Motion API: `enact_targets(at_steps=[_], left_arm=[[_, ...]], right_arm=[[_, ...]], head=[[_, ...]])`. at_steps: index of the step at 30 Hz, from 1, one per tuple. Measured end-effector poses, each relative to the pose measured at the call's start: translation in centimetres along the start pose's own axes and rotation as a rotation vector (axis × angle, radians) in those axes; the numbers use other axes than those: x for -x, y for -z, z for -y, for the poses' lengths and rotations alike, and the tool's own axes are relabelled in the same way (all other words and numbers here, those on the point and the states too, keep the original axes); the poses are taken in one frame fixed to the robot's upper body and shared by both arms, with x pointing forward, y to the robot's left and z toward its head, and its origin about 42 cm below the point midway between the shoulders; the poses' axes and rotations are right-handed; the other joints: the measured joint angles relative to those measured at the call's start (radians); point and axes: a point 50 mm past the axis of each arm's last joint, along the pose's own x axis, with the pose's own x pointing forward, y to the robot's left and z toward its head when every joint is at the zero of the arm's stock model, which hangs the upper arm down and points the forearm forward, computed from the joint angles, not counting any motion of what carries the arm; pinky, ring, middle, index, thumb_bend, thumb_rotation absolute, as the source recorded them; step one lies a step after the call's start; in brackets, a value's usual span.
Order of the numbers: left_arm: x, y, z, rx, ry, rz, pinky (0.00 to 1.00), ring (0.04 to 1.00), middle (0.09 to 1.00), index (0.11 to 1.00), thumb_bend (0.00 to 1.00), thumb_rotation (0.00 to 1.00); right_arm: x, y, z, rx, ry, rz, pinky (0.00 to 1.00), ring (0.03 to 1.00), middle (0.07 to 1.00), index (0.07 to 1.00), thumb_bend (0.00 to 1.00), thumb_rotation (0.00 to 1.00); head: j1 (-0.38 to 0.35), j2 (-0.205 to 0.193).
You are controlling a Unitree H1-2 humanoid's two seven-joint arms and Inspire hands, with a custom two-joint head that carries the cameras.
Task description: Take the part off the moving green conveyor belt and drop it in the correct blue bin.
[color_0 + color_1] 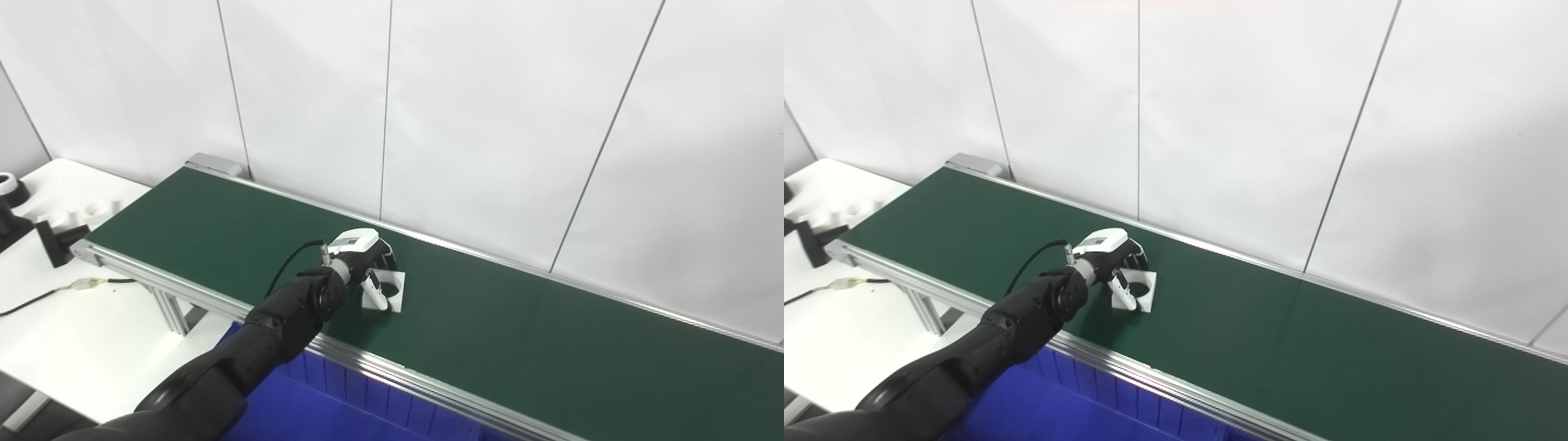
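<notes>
A white square part point(394, 286) with a dark round hole is tilted over the green conveyor belt point(214, 226), near its middle. My left hand point(366, 260) reaches over the belt's near rail and sits on the part's left side. Its dark fingers curl behind the part and its white thumb point(375, 293) lies across the near left edge. I cannot tell whether the hand grips the part. The same shows in the right eye view: hand point(1115, 254), part point(1145, 286). A blue bin point(318, 398) stands below the belt's near rail. My right hand is not in view.
A white table point(61, 331) stands at the left with a black fixture point(58, 242) and a cable with a connector point(86, 283). The belt's aluminium frame legs point(171, 306) stand between table and bin. A white panel wall runs behind the belt.
</notes>
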Motion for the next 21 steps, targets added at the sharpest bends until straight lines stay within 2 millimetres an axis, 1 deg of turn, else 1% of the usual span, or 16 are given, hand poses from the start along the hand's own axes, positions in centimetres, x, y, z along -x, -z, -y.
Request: enact_targets(at_steps=[4, 9, 13, 15, 17, 18, 20, 21], left_arm=[[0.0, -0.3, 0.1, -0.002, 0.007, 0.016, 0.59, 0.492, 0.542, 0.45, 0.5, 0.0], [0.1, -0.6, 0.2, -0.005, 0.018, 0.036, 0.57, 0.48, 0.544, 0.457, 0.5, 0.0], [0.9, -0.6, 0.2, 0.016, 0.021, 0.063, 0.56, 0.48, 0.541, 0.455, 0.5, 0.0], [1.9, -0.7, 0.4, 0.019, 0.019, 0.097, 0.57, 0.488, 0.535, 0.452, 0.5, 0.0], [3.5, -0.9, 0.5, 0.016, 0.006, 0.144, 0.57, 0.488, 0.534, 0.449, 0.5, 0.0], [4.3, -1.1, 0.3, 0.014, -0.005, 0.171, 0.57, 0.488, 0.534, 0.449, 0.5, 0.0], [5.8, -1.3, -0.6, 0.016, -0.038, 0.215, 0.54, 0.48, 0.53, 0.453, 0.5, 0.0], [7.0, -1.3, -1.5, 0.028, -0.07, 0.245, 0.53, 0.481, 0.529, 0.453, 0.5, 0.0]], right_arm=[[-0.4, -0.1, -0.2, -0.007, -0.005, 0.011, 0.83, 0.822, 0.801, 0.881, 0.76, 0.32], [-0.9, -0.3, -0.5, -0.016, -0.008, 0.024, 0.82, 0.817, 0.801, 0.875, 0.77, 0.34], [-1.0, -0.3, -0.9, -0.02, -0.009, 0.025, 0.8, 0.807, 0.8, 0.873, 0.78, 0.35], [-1.0, -0.3, -0.9, -0.02, -0.013, 0.025, 0.8, 0.805, 0.801, 0.871, 0.79, 0.35], [-1.0, -0.3, -0.9, -0.02, -0.016, 0.026, 0.81, 0.816, 0.806, 0.874, 0.78, 0.35], [-1.1, -0.3, -1.0, -0.017, -0.018, 0.026, 0.81, 0.818, 0.807, 0.874, 0.78, 0.36], [-1.1, -0.3, -1.1, -0.014, -0.024, 0.027, 0.81, 0.815, 0.801, 0.873, 0.8, 0.37], [-1.1, -0.3, -1.2, -0.015, -0.023, 0.028, 0.81, 0.813, 0.796, 0.871, 0.8, 0.37]], head=[[0.002, -0.005], [0.002, -0.008], [-0.009, -0.003], [-0.009, -0.003], [-0.017, -0.002], [-0.035, 0.005], [-0.063, 0.018], [-0.072, 0.023]])
